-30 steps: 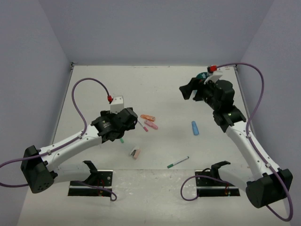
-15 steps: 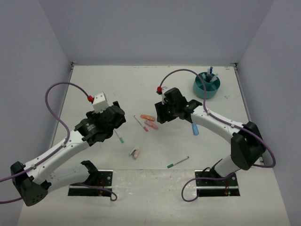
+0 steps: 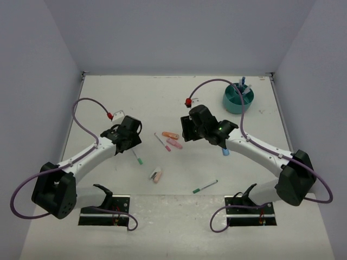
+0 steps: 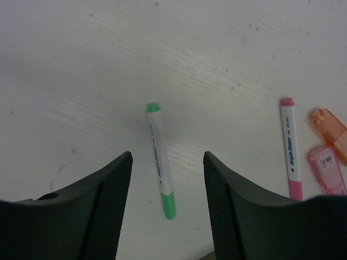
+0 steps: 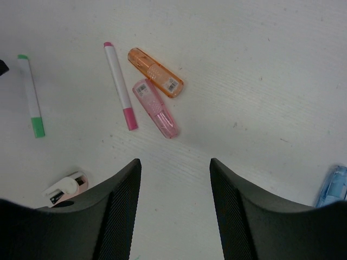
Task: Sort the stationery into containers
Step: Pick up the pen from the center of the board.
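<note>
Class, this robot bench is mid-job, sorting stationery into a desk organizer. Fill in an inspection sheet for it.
Surface: white table, faintly scuffed.
Job's things: teal organizer far right with pens standing in it; loose on the table are a green marker, pink marker, orange highlighter, pink highlighter, blue highlighter, correction tape and thin green pen.
Clutter: nothing seen.
Grippers: left gripper open over the green marker; right gripper open and empty, near the pink highlighter.
Cables: purple cables arch free from both arms.
Surroundings: plain pale walls on three sides.
</note>
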`<state>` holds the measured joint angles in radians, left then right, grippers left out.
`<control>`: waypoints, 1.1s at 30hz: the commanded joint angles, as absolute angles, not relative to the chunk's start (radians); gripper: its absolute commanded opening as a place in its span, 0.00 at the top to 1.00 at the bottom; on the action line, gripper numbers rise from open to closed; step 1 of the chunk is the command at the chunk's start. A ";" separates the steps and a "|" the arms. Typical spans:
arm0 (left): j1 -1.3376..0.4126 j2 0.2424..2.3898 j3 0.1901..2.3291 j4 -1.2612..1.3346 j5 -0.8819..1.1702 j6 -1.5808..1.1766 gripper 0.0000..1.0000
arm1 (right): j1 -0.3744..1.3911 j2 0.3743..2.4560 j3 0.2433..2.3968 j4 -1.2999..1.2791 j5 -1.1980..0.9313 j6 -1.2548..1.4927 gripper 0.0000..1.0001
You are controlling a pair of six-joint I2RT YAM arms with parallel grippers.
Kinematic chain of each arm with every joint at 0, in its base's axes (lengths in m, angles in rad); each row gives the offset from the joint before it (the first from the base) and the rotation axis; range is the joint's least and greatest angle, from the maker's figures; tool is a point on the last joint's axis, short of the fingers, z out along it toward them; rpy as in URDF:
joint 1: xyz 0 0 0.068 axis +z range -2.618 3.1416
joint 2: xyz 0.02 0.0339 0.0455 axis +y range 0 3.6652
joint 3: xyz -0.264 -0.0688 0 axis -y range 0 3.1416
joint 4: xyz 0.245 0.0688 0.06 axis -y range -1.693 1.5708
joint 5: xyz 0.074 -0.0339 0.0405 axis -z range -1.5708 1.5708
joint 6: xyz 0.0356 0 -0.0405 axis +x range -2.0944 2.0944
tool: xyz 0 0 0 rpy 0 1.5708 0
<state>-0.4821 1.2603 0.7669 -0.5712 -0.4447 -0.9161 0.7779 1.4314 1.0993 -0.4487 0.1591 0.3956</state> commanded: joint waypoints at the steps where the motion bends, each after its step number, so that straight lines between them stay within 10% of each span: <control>1: -0.474 1.316 0.748 -0.469 -0.410 -0.920 0.43 | 0.779 1.375 1.065 -0.447 0.189 0.417 0.45; 14: -0.472 1.528 0.742 -0.494 -0.449 -1.003 0.60 | 0.779 1.388 1.058 -0.445 0.186 0.390 0.46; 24: -0.471 1.516 0.674 -0.455 -0.378 -1.018 1.00 | 0.773 1.281 1.000 -0.360 0.056 0.382 0.47; 33: -0.479 1.142 0.683 -0.531 -0.336 -1.230 1.00 | 0.915 1.225 0.656 0.401 -0.284 0.564 0.31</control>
<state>-0.4782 1.3114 0.6759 -0.5089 -0.3849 -1.0727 0.7992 1.1864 0.7419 -0.0383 -0.1854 0.4450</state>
